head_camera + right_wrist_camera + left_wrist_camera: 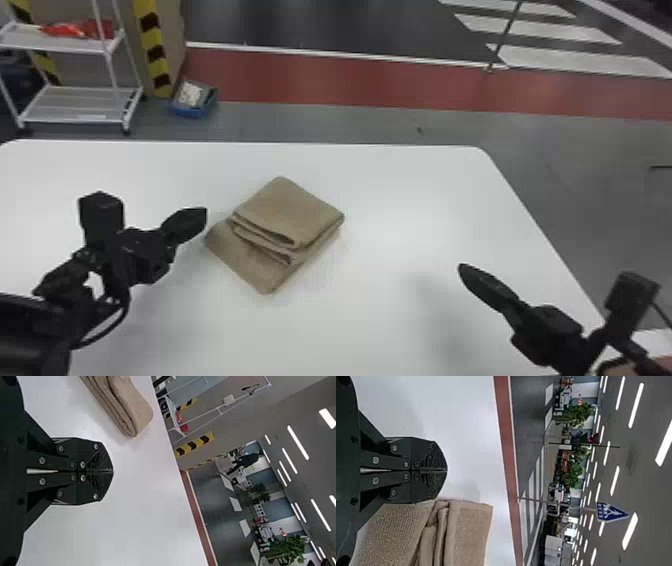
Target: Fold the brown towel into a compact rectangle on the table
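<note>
Brown cloth towel (292, 207): lies on the tabletop between the two grippers, nearer the left one, set diagonally; a thick folded stack sits at its far right part, its layered edges showing, while a lower flap juts out toward the near left.
White tabletop (390, 200): carries the towel, its corners rounded at the far side.
Black left gripper (204, 215): clenched on nothing, fingertips together, just beside the towel's left corner; whether they touch, I cannot tell.
Black right gripper (462, 269): clenched too and empty, over the tabletop, well apart from the towel.
White metal trolley (80, 102): stands on the floor beyond the tabletop's far left, red material (62, 30) on its upper shelf.
Blue open box (190, 113): on the floor beside the trolley, pale contents inside.
</note>
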Robot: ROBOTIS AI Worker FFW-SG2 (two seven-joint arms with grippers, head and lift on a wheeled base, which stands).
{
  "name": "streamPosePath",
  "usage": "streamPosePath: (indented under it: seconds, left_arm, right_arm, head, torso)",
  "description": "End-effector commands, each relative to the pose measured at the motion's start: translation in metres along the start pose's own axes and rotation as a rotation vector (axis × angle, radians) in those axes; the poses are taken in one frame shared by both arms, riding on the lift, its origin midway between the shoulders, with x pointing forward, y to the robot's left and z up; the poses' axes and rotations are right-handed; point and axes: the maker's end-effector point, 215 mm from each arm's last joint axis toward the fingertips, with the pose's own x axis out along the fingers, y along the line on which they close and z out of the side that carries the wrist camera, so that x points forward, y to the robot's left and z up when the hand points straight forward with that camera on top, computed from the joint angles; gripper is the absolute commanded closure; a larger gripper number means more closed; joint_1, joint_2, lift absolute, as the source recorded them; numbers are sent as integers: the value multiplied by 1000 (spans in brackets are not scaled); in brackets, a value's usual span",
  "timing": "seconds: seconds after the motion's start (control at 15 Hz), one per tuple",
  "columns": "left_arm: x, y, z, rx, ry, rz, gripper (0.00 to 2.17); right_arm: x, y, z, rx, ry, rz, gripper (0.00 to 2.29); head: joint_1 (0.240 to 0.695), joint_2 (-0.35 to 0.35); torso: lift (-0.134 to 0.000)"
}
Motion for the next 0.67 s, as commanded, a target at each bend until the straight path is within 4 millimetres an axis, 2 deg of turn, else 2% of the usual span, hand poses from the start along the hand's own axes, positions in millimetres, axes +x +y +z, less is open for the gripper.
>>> streamPosePath:
  seconds: [0.0, 0.07, 0.33, 0.6]
  left_arm:
    - [-3, 3, -6, 15, 15, -2, 1703]
    - [-5, 4, -11, 17, 26, -3, 1703]
    - [-18, -17, -32, 12, 63, -38, 1703]
    - [-34, -59, -32, -16, 83, -94, 1703]
  right_arm:
    - [3, 7, 0, 5, -10, 12, 2128]
    - [3, 9, 0, 8, -12, 17, 2128]
    - [0, 12, -2, 12, -16, 26, 2128]
    - [-6, 9, 3, 21, -31, 31, 2128]
  head:
    - [695, -168]
    - [695, -159]
    - [695, -152]
    - [695, -174]
  torso:
    - [-123]
    - [-123]
    - [-123]
    - [-123]
